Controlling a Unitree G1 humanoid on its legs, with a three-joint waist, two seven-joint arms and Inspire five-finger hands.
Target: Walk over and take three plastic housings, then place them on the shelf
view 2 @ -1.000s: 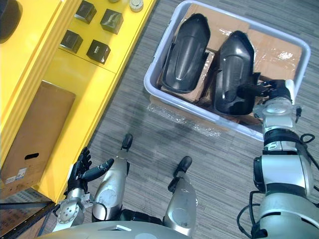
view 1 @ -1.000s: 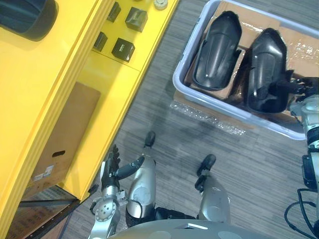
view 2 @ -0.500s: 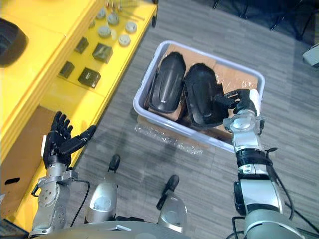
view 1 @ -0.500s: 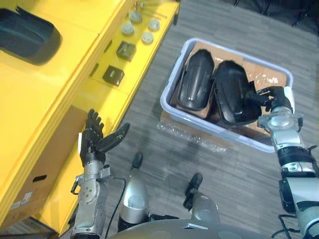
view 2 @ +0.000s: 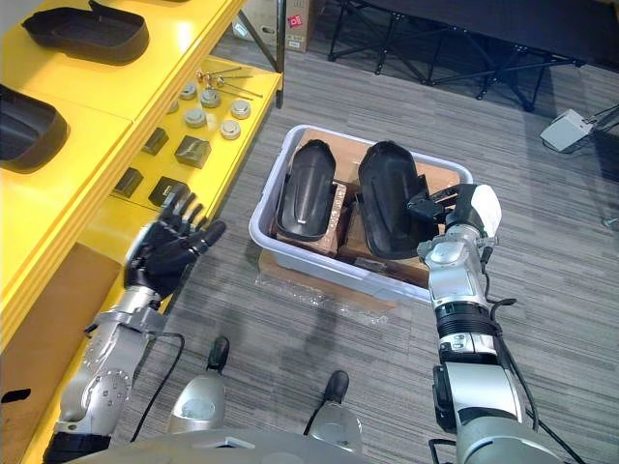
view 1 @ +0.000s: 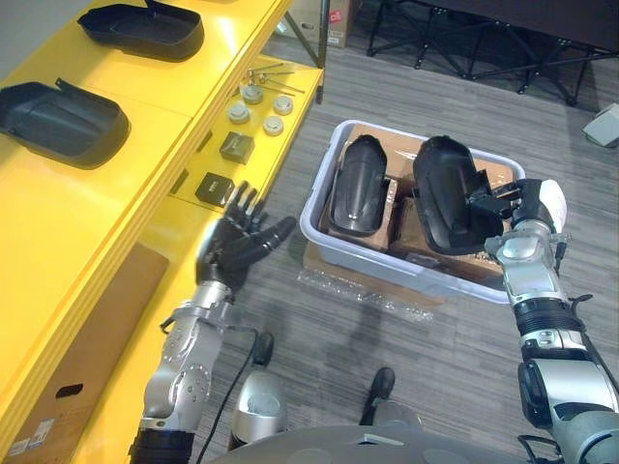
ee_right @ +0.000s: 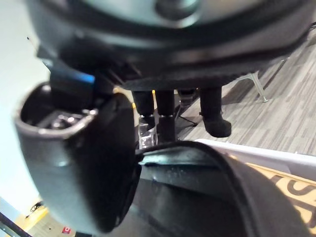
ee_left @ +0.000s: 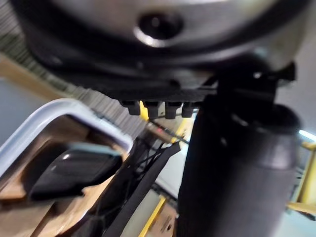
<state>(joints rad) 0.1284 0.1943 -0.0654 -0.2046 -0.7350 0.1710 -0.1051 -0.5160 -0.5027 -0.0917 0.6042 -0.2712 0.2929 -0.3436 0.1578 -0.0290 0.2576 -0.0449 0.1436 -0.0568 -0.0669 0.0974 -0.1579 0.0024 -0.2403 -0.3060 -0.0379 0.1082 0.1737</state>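
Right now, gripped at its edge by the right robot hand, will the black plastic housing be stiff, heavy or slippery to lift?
Probably stiff: the black plastic housing holds its curved shell shape though the right robot hand pinches only one edge. Likely light, being a thin hollow shell. Its glossy surface and off-centre grip suggest it may slip or swing.

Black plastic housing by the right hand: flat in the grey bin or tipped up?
Tipped up: black plastic housing raised on edge, right hand gripping it, over the grey bin.
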